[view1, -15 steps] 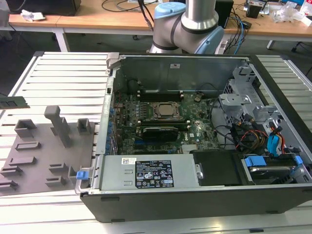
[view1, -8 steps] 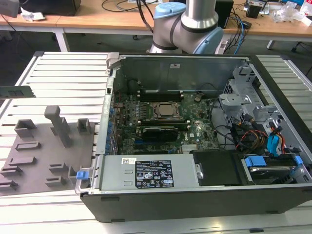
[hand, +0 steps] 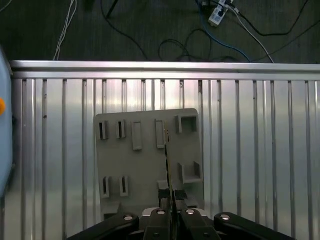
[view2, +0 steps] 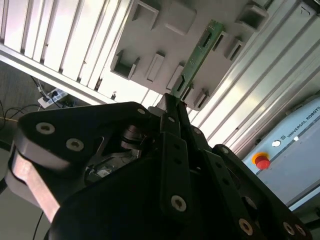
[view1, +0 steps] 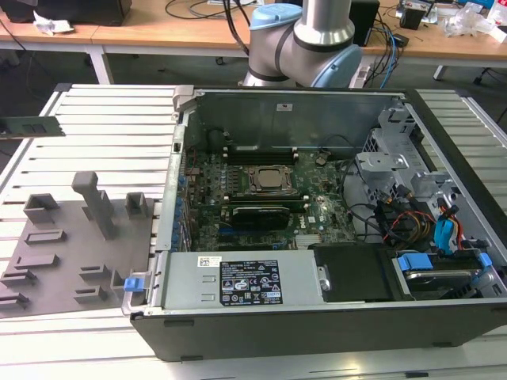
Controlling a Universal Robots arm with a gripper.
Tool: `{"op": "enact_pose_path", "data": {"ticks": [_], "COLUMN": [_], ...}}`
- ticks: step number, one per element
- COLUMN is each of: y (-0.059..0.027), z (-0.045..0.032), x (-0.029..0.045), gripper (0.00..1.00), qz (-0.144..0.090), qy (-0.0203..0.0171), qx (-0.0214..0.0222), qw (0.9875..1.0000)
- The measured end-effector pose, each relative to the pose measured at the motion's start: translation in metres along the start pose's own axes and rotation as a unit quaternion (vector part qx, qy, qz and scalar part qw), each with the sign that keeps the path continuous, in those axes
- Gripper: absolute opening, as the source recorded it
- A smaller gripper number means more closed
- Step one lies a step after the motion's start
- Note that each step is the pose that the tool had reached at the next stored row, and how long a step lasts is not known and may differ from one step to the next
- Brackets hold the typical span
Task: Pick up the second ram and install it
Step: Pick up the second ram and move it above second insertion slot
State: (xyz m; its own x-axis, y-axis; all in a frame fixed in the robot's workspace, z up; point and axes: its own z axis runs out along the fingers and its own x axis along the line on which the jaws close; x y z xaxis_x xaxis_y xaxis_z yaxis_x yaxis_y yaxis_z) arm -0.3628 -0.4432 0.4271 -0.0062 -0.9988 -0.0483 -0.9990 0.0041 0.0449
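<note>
The 2 black fingers of the gripper [view2: 173, 106] are pressed together on the middle part of the second ram [view2: 201, 52]. They hold it tight. The second ram is a long, thin, flat green stick. In the second wrist view it sticks straight out from the fingers, and a few small pale spots show near its far end. In the first wrist view you see it from its thin edge, so it looks like 1 dark line.

The stick is up in the air. It hangs over a gray plate [hand: 145, 165] that has little blocks and slots on it, and touches none of them. The plate lies on a silver table [hand: 260, 150] made of long metal strips.

In the exterior view the green stick is at the exterior view's left edge, above the table. The open computer case [view1: 301, 324] is well apart from it, toward the exterior view's right.
</note>
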Motion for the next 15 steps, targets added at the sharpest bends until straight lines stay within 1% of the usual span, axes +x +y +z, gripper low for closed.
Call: {"op": "enact_pose_path", "data": {"ticks": [6,8,9,11,13,15], "y": [-0.0003,-0.0031,-0.0072,-0.02,-0.0372,-0.0518], "z": [-0.0005,-0.0005,-0.0006,-0.0012,-0.002,-0.0026], "x": [-0.0002,-0.0001,-0.0001,-0.0002,-0.0003,-0.0004], "gripper": [0.14,0.14,0.14,0.14,0.14,0.14], "qz": [0.0,0.0,0.0,0.0,0.0,0.0], "qy": [0.0001,0.0001,0.0,0.0001,0.0001,0.0], "qx": [-0.0002,-0.0001,0.0,-0.0001,-0.0003,-0.0005], "qw": [1.0,1.0,1.0,1.0,1.0,1.0]}}
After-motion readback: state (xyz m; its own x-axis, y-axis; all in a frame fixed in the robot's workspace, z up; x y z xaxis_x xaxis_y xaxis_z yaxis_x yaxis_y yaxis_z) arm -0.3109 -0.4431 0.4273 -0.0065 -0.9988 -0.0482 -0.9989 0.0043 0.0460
